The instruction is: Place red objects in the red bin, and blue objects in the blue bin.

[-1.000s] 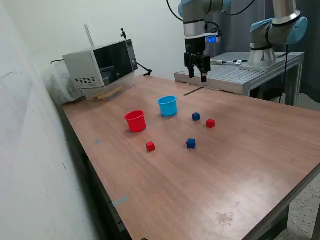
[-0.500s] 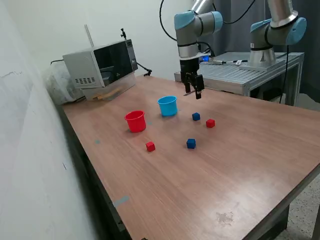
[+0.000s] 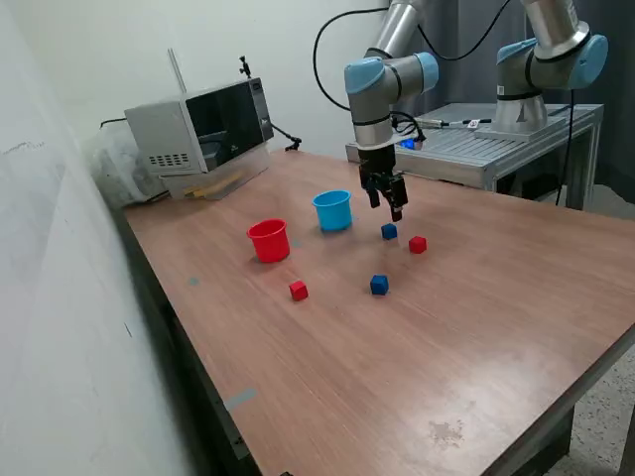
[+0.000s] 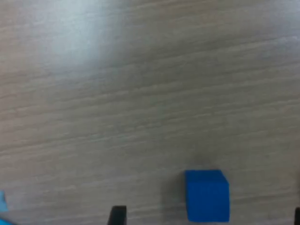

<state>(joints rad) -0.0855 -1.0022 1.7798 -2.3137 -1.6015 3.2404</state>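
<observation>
My gripper (image 3: 386, 208) is open and empty, hovering just above a dark blue cube (image 3: 389, 231) on the wooden table (image 3: 476, 327). In the wrist view this blue cube (image 4: 207, 195) lies between the spread fingers, and one fingertip (image 4: 117, 215) shows beside it. A red cube (image 3: 418, 244) lies at its right in the exterior view. A second blue cube (image 3: 379, 285) and a second red cube (image 3: 298, 290) lie nearer the front. The light blue cup (image 3: 333, 210) stands just left of the gripper in the exterior view. The red cup (image 3: 269, 240) stands further left.
A microwave (image 3: 198, 124) stands at the back left corner of the table. A second robot arm (image 3: 541, 59) and a metal bench (image 3: 486, 144) stand behind the table. A sliver of the blue cup (image 4: 2, 202) shows at the wrist view's edge.
The gripper has come down from high over the table's back edge and moved forward. It now hangs low over the blue cube by the blue cup. The cubes and cups have not moved.
</observation>
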